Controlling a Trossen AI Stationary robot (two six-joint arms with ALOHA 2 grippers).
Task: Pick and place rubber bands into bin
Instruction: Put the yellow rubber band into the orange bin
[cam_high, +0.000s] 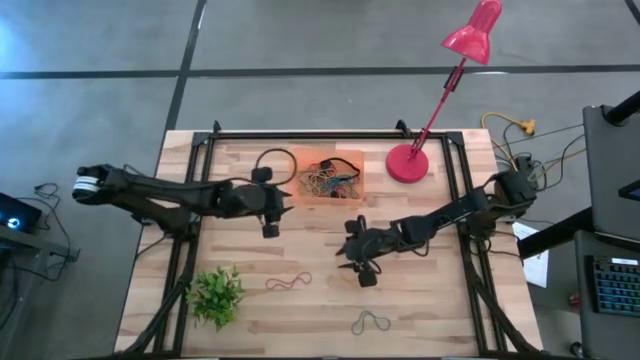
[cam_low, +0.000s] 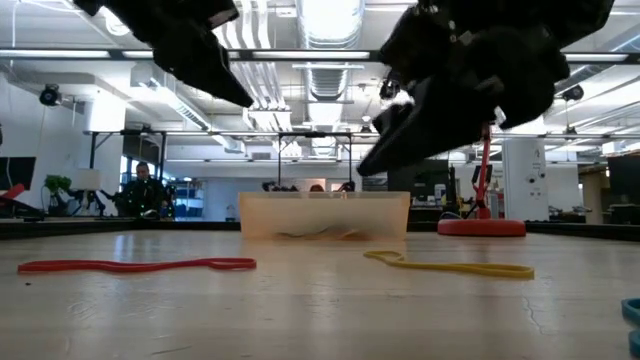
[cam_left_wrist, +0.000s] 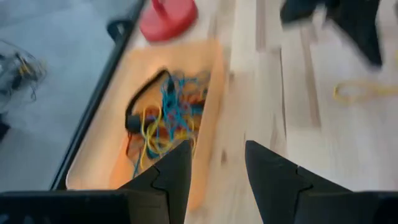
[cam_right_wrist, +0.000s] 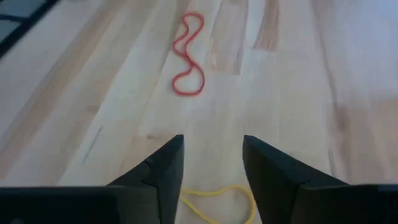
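Note:
The orange bin (cam_high: 333, 178) stands at the far middle of the table, with a tangle of rubber bands (cam_left_wrist: 163, 118) of several colours lying in it. My left gripper (cam_left_wrist: 217, 168) hovers open just beside the bin's left end (cam_high: 287, 203), with nothing between its fingers. My right gripper (cam_right_wrist: 213, 155) is open above the table's middle (cam_high: 347, 255), clear of the wood in the low view. A yellow band (cam_right_wrist: 217, 199) lies flat on the table under it. A red band (cam_high: 288, 282) lies left of the yellow one, and a greenish band (cam_high: 370, 322) lies near the front edge.
A red desk lamp (cam_high: 408, 163) stands to the right of the bin. A small green plant (cam_high: 216, 295) sits at the front left. Black frame rails (cam_high: 190, 200) run along the table's left, right and far sides. Bare wood lies between the loose bands.

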